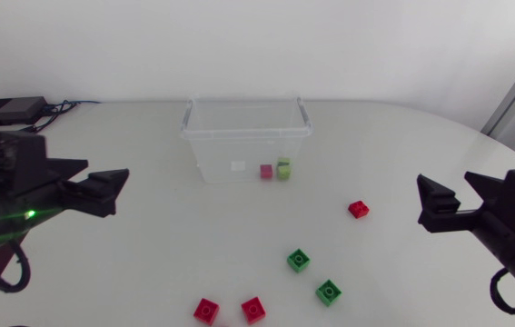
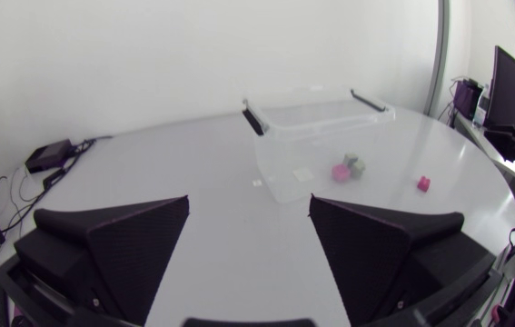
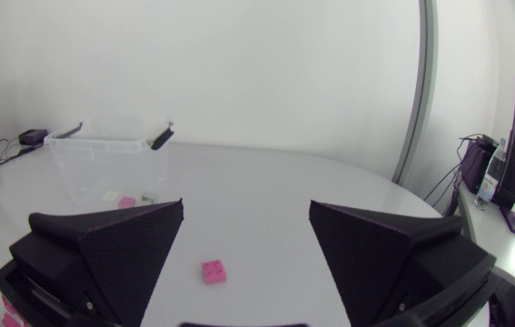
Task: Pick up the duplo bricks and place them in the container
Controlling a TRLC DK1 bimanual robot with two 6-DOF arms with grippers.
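Duplo bricks [image 1: 298, 261] loose on table [image 1: 148, 254], three in container [image 1: 230, 136]

The white counter [image 1: 148, 236] carries a clear container [image 1: 239, 133] at 12 o'clock and a black box [image 1: 8, 111] at 10. A lone red brick [image 1: 358, 209] lies at 3, an upper green brick [image 1: 298, 261] and a lower green brick [image 1: 328, 292] near 5 — and a left red brick [image 1: 206, 310] beside a right red brick [image 1: 253, 309] at 6.

Head view looks down from above; both low wrist views face across the table [image 1: 139, 245], sharing the container [image 1: 230, 153]
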